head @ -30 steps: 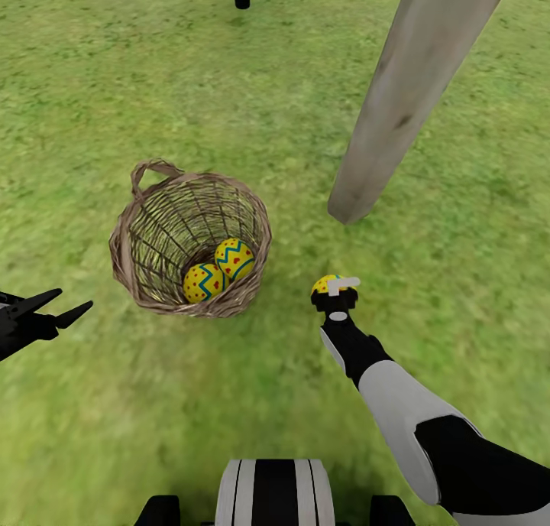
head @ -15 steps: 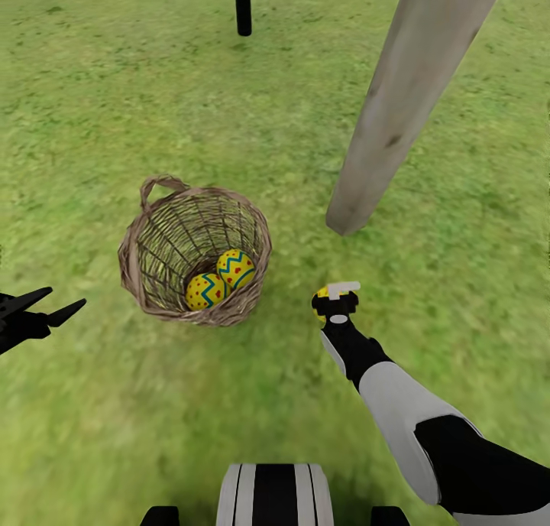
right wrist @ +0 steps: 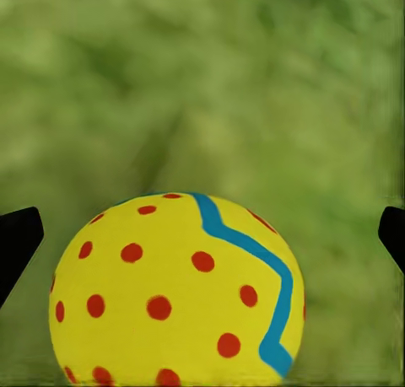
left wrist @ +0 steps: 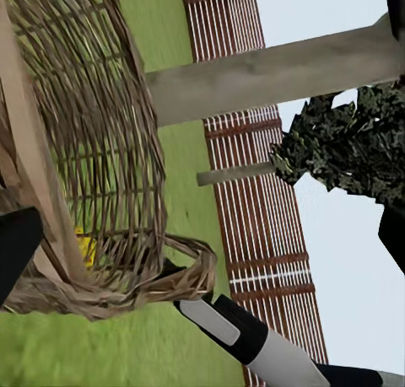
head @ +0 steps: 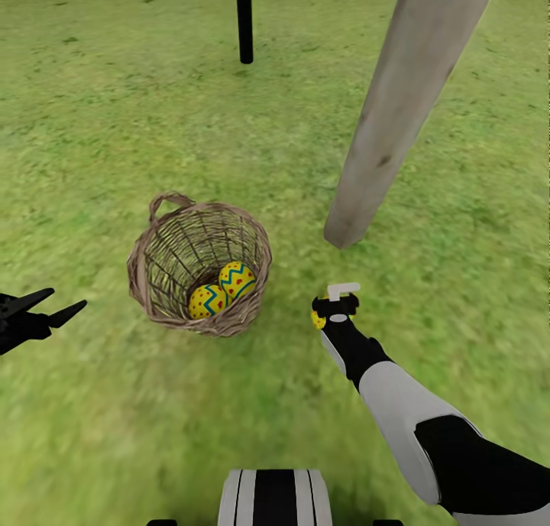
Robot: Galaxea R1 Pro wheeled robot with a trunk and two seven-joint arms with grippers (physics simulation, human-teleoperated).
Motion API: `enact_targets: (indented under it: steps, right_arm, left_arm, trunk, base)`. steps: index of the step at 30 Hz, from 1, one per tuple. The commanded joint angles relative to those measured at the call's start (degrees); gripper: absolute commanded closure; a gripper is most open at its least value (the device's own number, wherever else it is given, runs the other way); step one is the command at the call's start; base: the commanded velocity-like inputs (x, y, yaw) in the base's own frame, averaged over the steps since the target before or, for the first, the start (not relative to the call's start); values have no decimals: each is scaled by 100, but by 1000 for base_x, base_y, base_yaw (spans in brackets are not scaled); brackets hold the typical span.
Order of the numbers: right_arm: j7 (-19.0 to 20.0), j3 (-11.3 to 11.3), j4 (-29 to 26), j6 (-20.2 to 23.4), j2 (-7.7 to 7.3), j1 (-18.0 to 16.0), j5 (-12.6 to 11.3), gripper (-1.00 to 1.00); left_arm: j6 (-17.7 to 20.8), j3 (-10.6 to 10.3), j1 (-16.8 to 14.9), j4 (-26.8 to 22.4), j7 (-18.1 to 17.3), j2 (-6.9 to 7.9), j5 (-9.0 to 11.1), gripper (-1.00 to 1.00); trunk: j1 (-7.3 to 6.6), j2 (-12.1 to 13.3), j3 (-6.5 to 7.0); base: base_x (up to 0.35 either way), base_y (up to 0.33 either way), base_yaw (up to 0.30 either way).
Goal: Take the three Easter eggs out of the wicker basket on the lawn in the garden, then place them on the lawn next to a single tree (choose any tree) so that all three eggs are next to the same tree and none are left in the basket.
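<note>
Two eggs (head: 220, 290) in basket (head: 200, 272), third (right wrist: 173, 290) between parted right jaws, left jaws apart

Fenced garden: lawn (head: 114, 113), tree (head: 397, 105)

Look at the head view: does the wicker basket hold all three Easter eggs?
No: the wicker basket holds two Easter eggs, and a third egg is at the right pincer.
</note>
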Motion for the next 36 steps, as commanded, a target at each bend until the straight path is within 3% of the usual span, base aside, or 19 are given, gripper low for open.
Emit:
enact_targets:
  steps: [1,5,10,12,16,21,24,27,30,33,34,35,36]
  right_arm:
    - [-31,23,-34,190,2,-1,59,-100]
    - [-24,5,-157,815,2,7,-79,-100]
    - [-19,-49,-456,1287,-33,7,-672,-100]
    - [6,-55,-794,2019,-36,29,-814,-100]
    - [121,-62,-1462,2824,-30,63,-863,-100]
    - [662,-132,-2549,3691,-27,312,-928,-100]
    - [1098,-320,-2932,4206,-35,408,-1172,-100]
    - [1655,-538,-3526,4889,-185,582,-1853,-100]
    - [1780,-576,-4008,5036,-376,760,-2417,-100]
    - [1821,-587,-4500,5081,-608,1011,-3370,-100]
    - [1823,-586,-4614,5085,-694,1081,-3714,-100]
    - [1825,-577,-4797,5085,-932,1226,-4576,-100]
    - [1826,-571,-4845,5084,-1051,1274,-5015,-100]
  left_arm:
    - [61,-6,0,-2,-23,1,-9,-100]
    - [64,-19,-1,-14,-19,58,-16,-100]
    - [60,-54,0,-9,-15,94,-20,-100]
    - [60,-71,0,-9,-14,97,-20,-100]
    - [60,-74,0,-9,-14,98,-20,-100]
    - [60,-75,1,-8,-14,97,-13,-100]
    - [60,-75,0,1,-14,95,-12,-100]
    - [62,-106,1,7,-14,90,-11,-100]
    - [65,-162,0,19,-14,89,-11,-100]
    - [68,-198,1,38,-14,89,-11,-100]
    - [68,-201,1,40,-14,89,-11,-100]
    - [69,-205,1,43,-14,89,-11,-100]
    - [69,-206,1,43,-14,87,-11,-100]
  trunk:
    - [-3,0,19]
    - [-13,6,108]
    - [-26,12,219]
    - [-31,15,263]
    - [-42,20,352]
    - [-55,27,463]
    - [-62,31,529]
    - [-70,35,596]
    - [-78,39,662]
    - [-86,43,728]
    - [-88,44,751]
    - [-91,46,773]
    - [-93,47,795]
  base:
    - [0,0,0]
    - [0,0,0]
    - [0,0,0]
    - [0,0,0]
    - [0,0,0]
    - [0,0,0]
    - [0,0,0]
    - [0,0,0]
    - [0,0,0]
    - [0,0,0]
    - [0,0,0]
    - [0,0,0]
    - [0,0,0]
